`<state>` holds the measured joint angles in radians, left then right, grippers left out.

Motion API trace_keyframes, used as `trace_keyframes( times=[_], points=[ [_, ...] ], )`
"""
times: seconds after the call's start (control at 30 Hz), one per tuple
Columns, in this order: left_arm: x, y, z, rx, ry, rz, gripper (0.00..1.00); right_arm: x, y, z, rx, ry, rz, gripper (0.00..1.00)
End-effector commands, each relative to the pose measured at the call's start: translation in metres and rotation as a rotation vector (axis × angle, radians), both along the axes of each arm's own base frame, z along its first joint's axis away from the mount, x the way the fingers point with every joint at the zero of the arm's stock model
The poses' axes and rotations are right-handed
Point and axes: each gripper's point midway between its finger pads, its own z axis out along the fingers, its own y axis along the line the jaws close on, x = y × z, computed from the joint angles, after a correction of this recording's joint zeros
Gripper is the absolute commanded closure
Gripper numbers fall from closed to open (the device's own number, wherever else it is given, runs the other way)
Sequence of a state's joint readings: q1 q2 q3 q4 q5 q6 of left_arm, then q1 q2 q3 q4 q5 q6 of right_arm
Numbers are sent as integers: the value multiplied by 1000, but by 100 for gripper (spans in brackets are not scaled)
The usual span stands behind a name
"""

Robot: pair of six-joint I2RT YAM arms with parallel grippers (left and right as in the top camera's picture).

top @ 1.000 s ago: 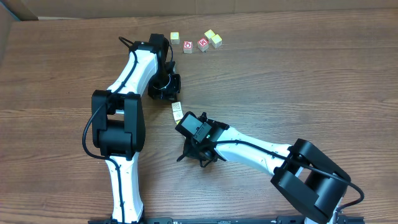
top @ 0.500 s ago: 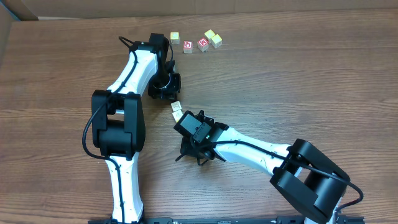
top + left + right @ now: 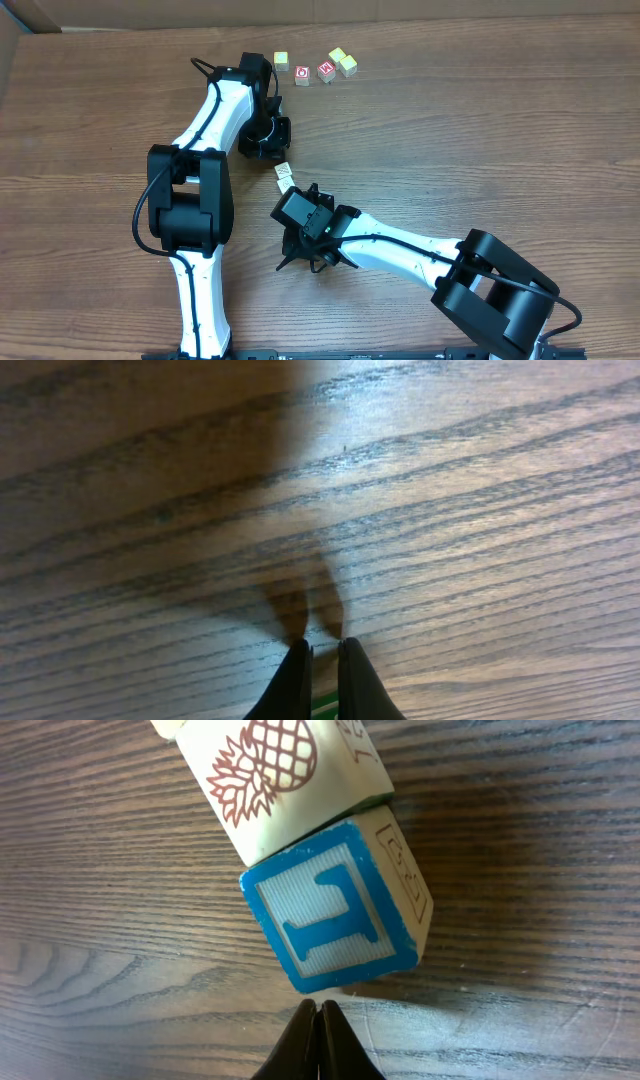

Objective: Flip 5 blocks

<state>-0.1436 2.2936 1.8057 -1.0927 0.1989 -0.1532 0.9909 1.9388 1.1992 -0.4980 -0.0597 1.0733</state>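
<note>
Blue-L block point(image 3: 335, 915) touches pineapple block point(image 3: 275, 780); R gripper point(image 3: 318, 1020) tips pressed together, empty, just beside it. L gripper point(image 3: 320, 655) pinched closed too, over wood table point(image 3: 450, 510).

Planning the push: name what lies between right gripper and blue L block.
Right wrist view: only bare table between right gripper and blue L block.

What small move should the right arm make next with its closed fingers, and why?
Probably advance the shut right fingers slightly against the blue-faced block: their tips sit just short of its near edge, and it touches the pineapple block, so a gentle push may tip it over.
</note>
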Motion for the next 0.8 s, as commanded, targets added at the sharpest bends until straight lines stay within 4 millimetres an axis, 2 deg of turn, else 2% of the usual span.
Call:
trace_keyframes(
  times=[0.0,0.1,0.3,0.57,0.77],
  points=[
    [2,-5,-2,-16,-6,-22,96,0,-2,-3,-12,-6,-5,96],
    [3,-5,-2,-16,-8,-22,96,-1,-4,-1,-23,-2,2,96],
    [7,-3,-2,-11,-26,-19,96,-3,-7,16,-36,-16,46,96],
    [9,-3,-2,-12,-33,-20,96,7,-16,0,-105,-53,16,96],
    [9,-3,-2,-12,-33,-21,96,11,-16,1,-105,-76,8,96]
  ],
)
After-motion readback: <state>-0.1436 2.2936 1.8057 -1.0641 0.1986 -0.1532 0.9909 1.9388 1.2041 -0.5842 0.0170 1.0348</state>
